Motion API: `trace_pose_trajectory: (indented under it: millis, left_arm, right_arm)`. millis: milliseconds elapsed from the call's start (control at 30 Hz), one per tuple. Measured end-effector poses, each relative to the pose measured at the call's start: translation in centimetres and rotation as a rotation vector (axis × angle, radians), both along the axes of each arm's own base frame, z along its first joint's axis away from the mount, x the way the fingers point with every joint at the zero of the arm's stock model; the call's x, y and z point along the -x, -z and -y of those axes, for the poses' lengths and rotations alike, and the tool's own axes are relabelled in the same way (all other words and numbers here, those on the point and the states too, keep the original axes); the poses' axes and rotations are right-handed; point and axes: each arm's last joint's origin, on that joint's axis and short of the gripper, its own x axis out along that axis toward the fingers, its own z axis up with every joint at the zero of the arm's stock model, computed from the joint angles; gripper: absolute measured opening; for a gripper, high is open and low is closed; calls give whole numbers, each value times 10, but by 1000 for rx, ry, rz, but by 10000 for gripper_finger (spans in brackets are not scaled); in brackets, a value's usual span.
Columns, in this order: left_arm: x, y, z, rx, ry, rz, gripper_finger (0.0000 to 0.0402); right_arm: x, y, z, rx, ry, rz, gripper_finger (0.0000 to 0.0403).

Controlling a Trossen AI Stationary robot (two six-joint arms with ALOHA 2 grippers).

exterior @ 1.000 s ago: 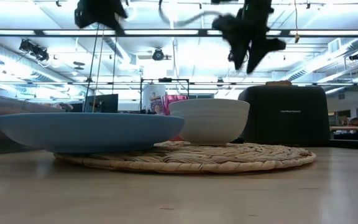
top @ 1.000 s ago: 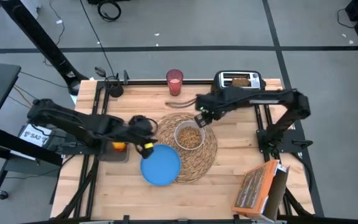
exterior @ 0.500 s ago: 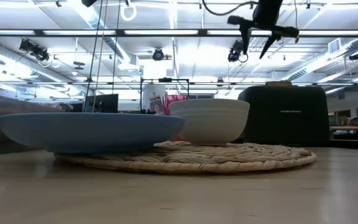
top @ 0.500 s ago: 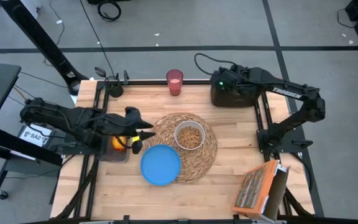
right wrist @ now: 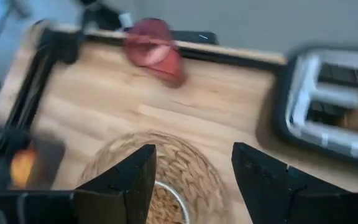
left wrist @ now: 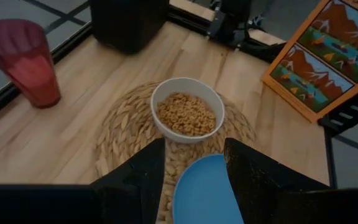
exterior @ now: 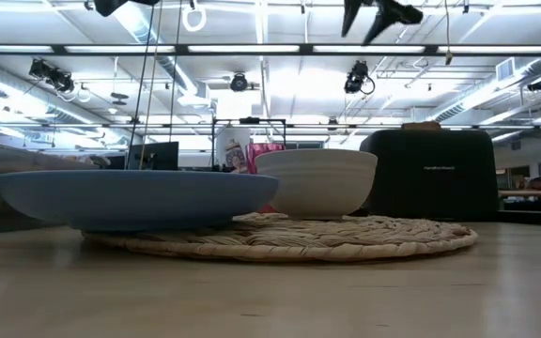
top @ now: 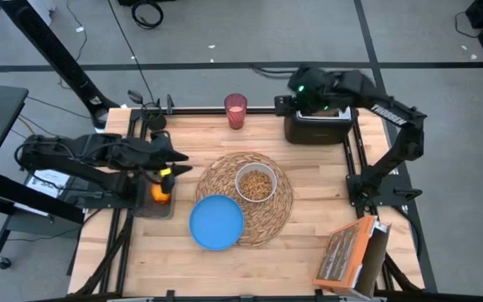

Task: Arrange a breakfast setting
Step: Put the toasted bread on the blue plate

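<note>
A blue round plate [top: 217, 222] lies empty at the near edge of the round woven straw placemat [top: 277, 214], overlapping it. Behind it on the mat, a small white bowl [top: 257, 183] holds cereal. At the table's left edge the left gripper [top: 177, 163] hovers part-open and empty. Farther back, the right gripper [right wrist: 191, 177], open and empty, hangs above the black toaster [top: 315, 127]; a pink cup [top: 236, 111] stands at the far edge.

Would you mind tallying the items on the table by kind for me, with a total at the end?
Placemat: 1
Bowl: 1
Plate: 1
Cup: 1
Toaster: 1
Cereal box: 1
Orange fruit: 1
Grey bin: 1
Utensil holder with utensils: 1
Bread slice: 1
Total: 10
</note>
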Motion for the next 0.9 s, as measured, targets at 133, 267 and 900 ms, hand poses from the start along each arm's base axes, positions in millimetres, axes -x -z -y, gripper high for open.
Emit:
trace_pose_trajectory:
  millis: [133, 267, 900]
  left_arm:
    - [5, -3, -3, 4, -15, 24, 172]
    - [5, -3, -3, 15, -22, 27, 172]
    - [-48, 7, 3, 22, -35, 71, 172]
  right_arm:
    - [24, -16, 13, 28, -126, -157, 217]
    - [44, -22, 33, 57, -216, -192, 217]
    - [116, 38, 87, 82, -731, -510, 217]
